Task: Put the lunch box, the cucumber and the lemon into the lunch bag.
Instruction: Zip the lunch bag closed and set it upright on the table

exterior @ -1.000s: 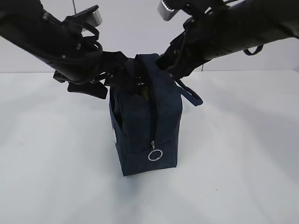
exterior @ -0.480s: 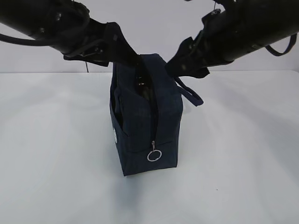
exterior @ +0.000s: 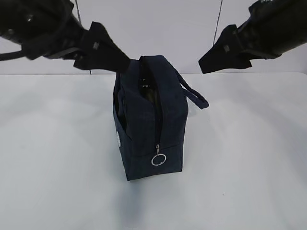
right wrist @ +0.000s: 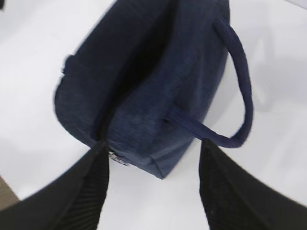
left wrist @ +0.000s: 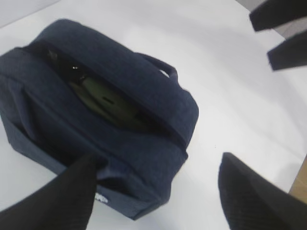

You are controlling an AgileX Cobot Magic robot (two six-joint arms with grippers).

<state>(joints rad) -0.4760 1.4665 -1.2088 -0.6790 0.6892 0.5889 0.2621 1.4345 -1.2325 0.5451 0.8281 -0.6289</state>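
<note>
**Bag packed, both tools clear**

Exterior view: the bag [exterior: 149, 120] stands upright mid-tabletop [exterior: 249, 163], zip gaping; left tool [exterior: 108, 53] and right tool [exterior: 221, 52] hang above, either side, touching nothing.

Left wrist view: the left tool [left wrist: 158, 191] is spread, empty; something dark green [left wrist: 103, 98] shows inside. Lemon unseen.

Right wrist view: the right tool [right wrist: 153, 184] is spread, empty, over the handle [right wrist: 240, 91]. I'd lift straight up, clear of that loop.

Bright, even overhead light; soft faint shadows on white table [exterior: 249, 182], no glare. Wrist views soft, motion-blurred, dark end effector fingers [right wrist: 240, 191] out of focus. Lunch bag [exterior: 148, 120] interior dim.
</note>
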